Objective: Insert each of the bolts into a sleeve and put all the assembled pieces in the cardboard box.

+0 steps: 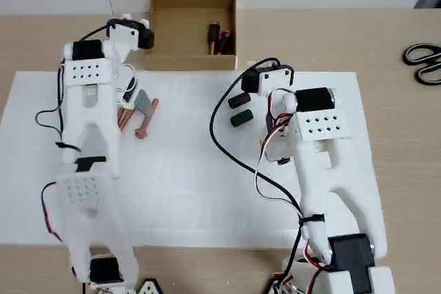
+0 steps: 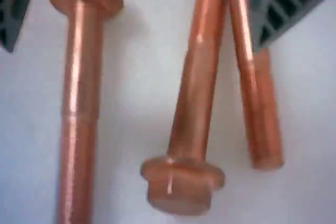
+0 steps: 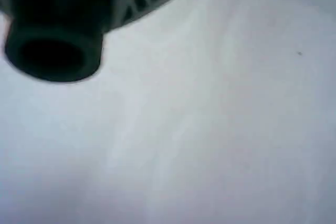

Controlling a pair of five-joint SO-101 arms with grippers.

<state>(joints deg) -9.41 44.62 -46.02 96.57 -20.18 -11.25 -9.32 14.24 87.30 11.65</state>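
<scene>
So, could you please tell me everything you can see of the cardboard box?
The cardboard box is brown, shallow, squarish and open-topped, with plain upright walls. It sits upright on the table at the white sheet's far edge. Inside, at its right side, lie two copper bolts in black sleeves.

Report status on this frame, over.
Left gripper open over three loose bolts. Right gripper at a sleeve, grip unclear. Assembled pieces in cardboard box. Scissors well aside.
</scene>
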